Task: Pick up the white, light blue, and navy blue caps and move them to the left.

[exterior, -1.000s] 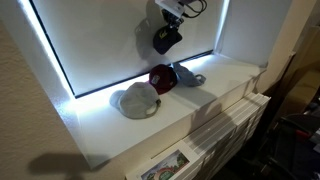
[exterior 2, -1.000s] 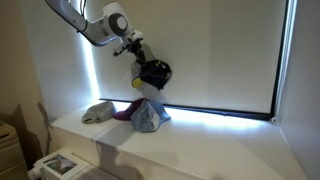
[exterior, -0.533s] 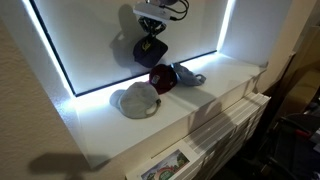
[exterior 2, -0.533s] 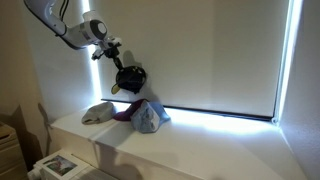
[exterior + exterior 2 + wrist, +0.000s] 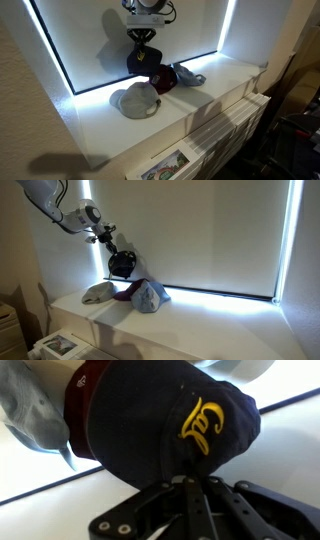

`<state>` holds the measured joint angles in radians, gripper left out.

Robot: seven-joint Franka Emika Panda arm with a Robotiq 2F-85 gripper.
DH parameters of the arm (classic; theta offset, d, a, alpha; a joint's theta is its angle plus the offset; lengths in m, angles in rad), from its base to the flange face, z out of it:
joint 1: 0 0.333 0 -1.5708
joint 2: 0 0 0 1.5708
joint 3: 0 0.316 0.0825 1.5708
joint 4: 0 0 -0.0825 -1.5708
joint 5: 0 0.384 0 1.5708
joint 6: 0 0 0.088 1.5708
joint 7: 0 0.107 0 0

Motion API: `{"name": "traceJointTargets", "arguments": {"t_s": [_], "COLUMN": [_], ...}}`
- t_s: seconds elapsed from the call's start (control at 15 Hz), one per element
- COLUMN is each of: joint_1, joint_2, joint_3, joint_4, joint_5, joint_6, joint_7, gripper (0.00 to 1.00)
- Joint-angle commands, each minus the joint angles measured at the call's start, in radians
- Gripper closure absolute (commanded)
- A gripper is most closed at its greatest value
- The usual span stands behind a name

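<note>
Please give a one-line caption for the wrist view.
Gripper holds navy blue cap above maroon cap and light blue cap.

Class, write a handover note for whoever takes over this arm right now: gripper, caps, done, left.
Gripper: shut on the navy cap, held in the air above the ledge.
White cap lies on the ledge, apart; light blue cap touches the maroon cap.
Done: navy cap lifted.
Left: set it down at the left, then the light blue cap; check the white one.
</note>
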<state>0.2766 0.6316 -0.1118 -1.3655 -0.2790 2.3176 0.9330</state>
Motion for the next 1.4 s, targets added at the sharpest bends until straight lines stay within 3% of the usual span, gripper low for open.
{"name": "traceJointTargets", "arguments": {"t_s": [0.0, 0.4, 0.8, 1.0, 1.27, 1.33], "joint_1": [0.021, 0.09, 0.115, 0.033, -0.12, -0.15], "joint_2": [0.071, 0.118, 0.143, 0.112, 0.142, 0.169], "joint_3": [0.019, 0.029, 0.069, 0.14, 0.219, 0.221], "joint_4": [0.119, 0.189, 0.236, 0.24, 0.35, 0.394], "joint_5": [-0.034, -0.089, -0.092, 0.044, 0.289, 0.334], "joint_6": [-0.119, -0.219, -0.223, -0.187, -0.274, -0.324], "joint_7": [-0.141, -0.358, -0.622, -0.755, -0.917, -0.917], "gripper": [0.99, 0.99, 0.99, 0.99, 0.99, 0.76]}}
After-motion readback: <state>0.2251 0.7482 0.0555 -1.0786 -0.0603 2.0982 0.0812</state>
